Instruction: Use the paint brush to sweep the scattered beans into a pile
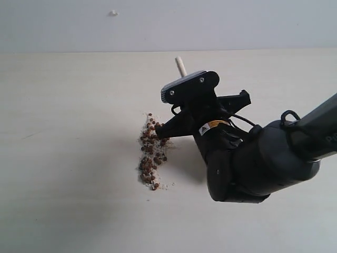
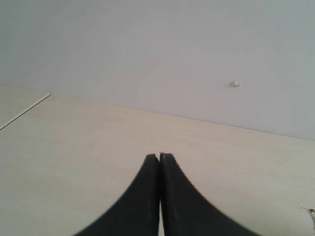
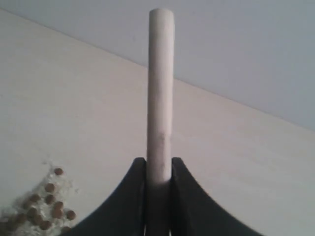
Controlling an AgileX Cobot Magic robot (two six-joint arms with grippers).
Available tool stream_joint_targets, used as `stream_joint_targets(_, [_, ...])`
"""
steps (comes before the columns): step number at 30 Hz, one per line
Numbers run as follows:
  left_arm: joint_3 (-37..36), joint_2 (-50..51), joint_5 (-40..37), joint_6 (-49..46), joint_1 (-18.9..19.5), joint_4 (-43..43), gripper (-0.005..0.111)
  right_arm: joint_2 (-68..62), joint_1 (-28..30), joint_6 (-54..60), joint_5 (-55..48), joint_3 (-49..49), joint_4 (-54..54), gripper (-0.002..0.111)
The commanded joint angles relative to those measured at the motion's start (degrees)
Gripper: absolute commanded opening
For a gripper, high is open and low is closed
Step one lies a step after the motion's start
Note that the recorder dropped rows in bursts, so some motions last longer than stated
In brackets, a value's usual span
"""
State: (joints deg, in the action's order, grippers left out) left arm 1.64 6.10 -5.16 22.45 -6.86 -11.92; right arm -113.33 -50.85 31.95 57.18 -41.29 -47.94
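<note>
The beans (image 1: 150,153) lie with whitish crumbs in a narrow strip on the pale table (image 1: 63,132). They also show at a corner of the right wrist view, as beans (image 3: 47,201) close beside the fingers. My right gripper (image 3: 160,164) is shut on the paint brush handle (image 3: 161,88), which sticks out past the fingertips toward the wall. In the exterior view only the handle tip (image 1: 180,65) shows above the right arm (image 1: 253,158); bristles and ferrule are hidden behind the arm. My left gripper (image 2: 159,156) is shut with nothing in it, over bare table, and is out of the exterior view.
A grey wall stands behind the table, with a small white mark (image 1: 113,12) on it, seen also as the mark (image 2: 235,84). A thin seam or edge (image 2: 24,112) crosses the table in the left wrist view.
</note>
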Motion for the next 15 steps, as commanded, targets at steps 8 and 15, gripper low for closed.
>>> stream_joint_targets(8, [-0.26, -0.17, 0.14, 0.16, -0.24, 0.34, 0.0, -0.49, 0.3, -12.87, -7.98, -5.68, 5.96, 0.0])
stream_joint_targets(15, [-0.26, -0.17, 0.14, 0.16, -0.24, 0.34, 0.0, 1.56, 0.19, -10.83, -7.07, -8.28, -0.39, 0.0])
